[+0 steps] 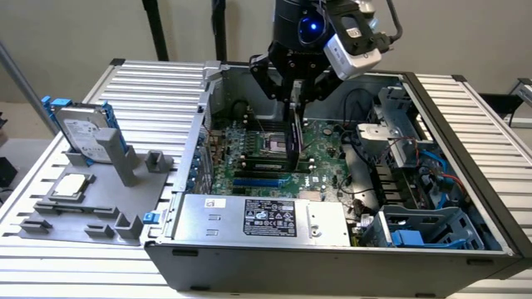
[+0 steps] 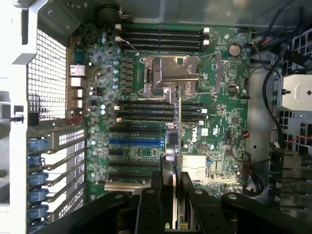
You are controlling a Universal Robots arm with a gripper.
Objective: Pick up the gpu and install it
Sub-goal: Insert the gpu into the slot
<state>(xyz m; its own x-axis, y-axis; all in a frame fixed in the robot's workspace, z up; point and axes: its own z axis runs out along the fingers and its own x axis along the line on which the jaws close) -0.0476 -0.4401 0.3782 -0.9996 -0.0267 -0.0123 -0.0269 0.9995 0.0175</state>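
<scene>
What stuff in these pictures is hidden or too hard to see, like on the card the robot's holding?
gpu: wrist view sees it edge-on, so both faces are hidden; the fingers cover its held end.
Its lower edge: exterior view, too thin and dark to tell if it touches the motherboard.
Hard drive: exterior view, partly behind a grey post.
Power supply label: exterior view, print too small.

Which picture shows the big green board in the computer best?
The wrist view: it looks straight down on the board, so most of it shows. The exterior view shows it at a slant, partly hidden behind the tool and the gpu it holds.
</scene>
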